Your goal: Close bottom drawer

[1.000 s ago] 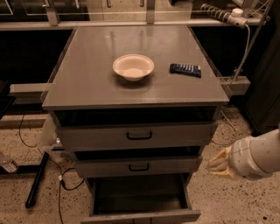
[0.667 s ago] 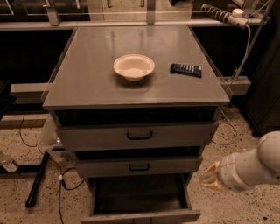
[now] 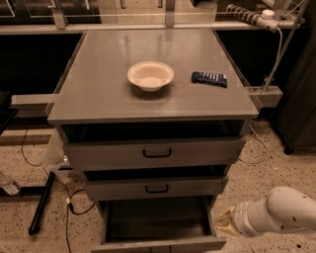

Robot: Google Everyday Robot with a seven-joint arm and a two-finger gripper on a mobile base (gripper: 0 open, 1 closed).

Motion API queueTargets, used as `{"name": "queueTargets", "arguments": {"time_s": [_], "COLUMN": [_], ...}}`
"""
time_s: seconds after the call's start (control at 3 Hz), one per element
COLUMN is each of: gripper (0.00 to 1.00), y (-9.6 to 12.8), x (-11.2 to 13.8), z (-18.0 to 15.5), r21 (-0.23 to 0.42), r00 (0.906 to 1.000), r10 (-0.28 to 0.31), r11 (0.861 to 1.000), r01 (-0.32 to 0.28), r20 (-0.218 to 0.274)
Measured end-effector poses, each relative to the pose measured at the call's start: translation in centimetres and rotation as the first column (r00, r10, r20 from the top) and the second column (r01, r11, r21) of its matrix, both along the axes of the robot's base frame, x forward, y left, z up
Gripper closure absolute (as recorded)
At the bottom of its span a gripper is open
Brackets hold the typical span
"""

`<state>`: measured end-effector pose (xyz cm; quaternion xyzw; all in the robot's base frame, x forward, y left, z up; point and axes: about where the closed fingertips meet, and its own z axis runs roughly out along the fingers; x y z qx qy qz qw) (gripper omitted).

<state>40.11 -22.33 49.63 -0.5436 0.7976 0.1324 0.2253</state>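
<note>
The bottom drawer (image 3: 158, 243) of the grey metal cabinet is pulled far out at the lower edge of the camera view, its inside showing empty. Its front panel runs along the bottom edge and its handle is cut off from view. The middle drawer (image 3: 157, 188) and the top drawer (image 3: 157, 153) above it stand slightly open, each with a black handle. My gripper (image 3: 224, 222) is at the end of the white arm, low at the right, just beside the bottom drawer's right front corner.
A white bowl (image 3: 150, 75) and a dark blue flat packet (image 3: 210, 78) lie on the cabinet top (image 3: 98, 94). Cables and a black bar (image 3: 42, 202) lie on the speckled floor at the left. A power strip (image 3: 252, 15) hangs at the back right.
My arm has moved down and to the left, from beside the middle drawer to the bottom drawer's right front corner. The drawers have not moved.
</note>
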Motion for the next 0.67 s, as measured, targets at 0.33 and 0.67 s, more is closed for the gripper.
{"name": "queueTargets", "arguments": {"time_s": [0.33,0.67], "gripper": [1.00,1.00], "y": [0.00,-0.05], "x": [0.00,0.20], "z": [0.00,-0.97], "r21": [0.000,0.020], "r00": [1.0000,0.9998], "r10": [0.000,-0.009], "r11": [1.000,1.000], "r01": [0.000,0.009], "r20": [0.000,-0.015]}}
